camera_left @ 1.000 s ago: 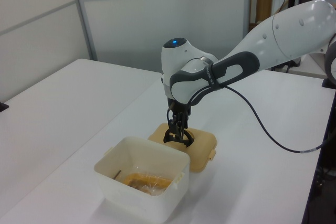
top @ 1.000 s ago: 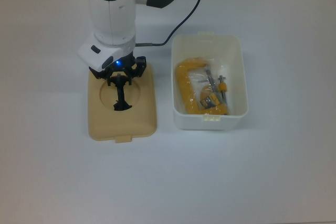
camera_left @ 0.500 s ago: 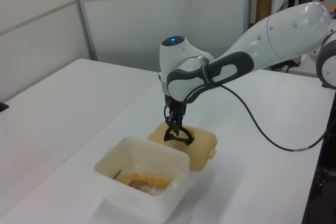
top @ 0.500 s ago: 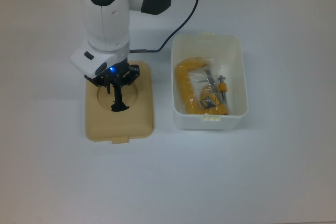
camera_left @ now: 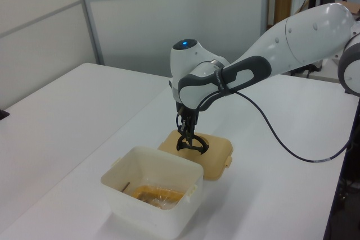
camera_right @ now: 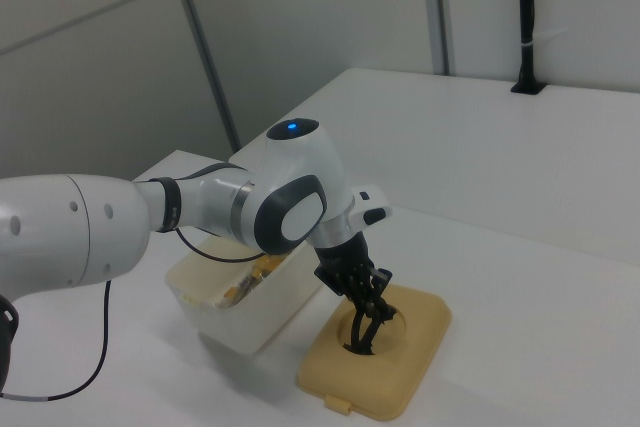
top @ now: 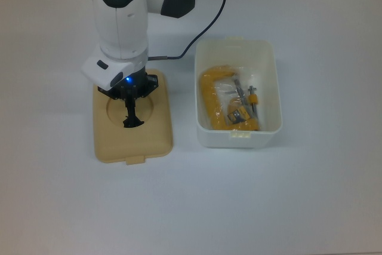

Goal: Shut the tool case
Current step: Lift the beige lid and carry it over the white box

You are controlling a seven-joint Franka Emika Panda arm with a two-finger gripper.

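The tool case's white tub (top: 237, 43) stands uncovered at the top view's right, with a yellow clamp (top: 215, 103) and small bagged parts inside. Its tan lid (top: 152, 138) lies flat on the table about a hand's width to the top view's left of the tub, latch tab toward the bottom edge. A black handle (top: 131, 117) stands up from the lid's round recess. My gripper (top: 131, 107) points straight down over the recess and is shut on this handle. The left view shows the gripper (camera_left: 187, 139) behind the tub (camera_left: 152, 195). The right view shows the gripper (camera_right: 368, 319) on the lid (camera_right: 415, 347).
A black cable (top: 206, 25) hangs in a loop from the arm above the table. The white table (top: 286, 195) spreads around both parts. Grey wall panels (camera_left: 140, 15) stand behind the table in the side views.
The gripper and the lid it holds have slid a little toward the top view's left, away from the tub. The lid has also turned slightly, now less square to the table edges.
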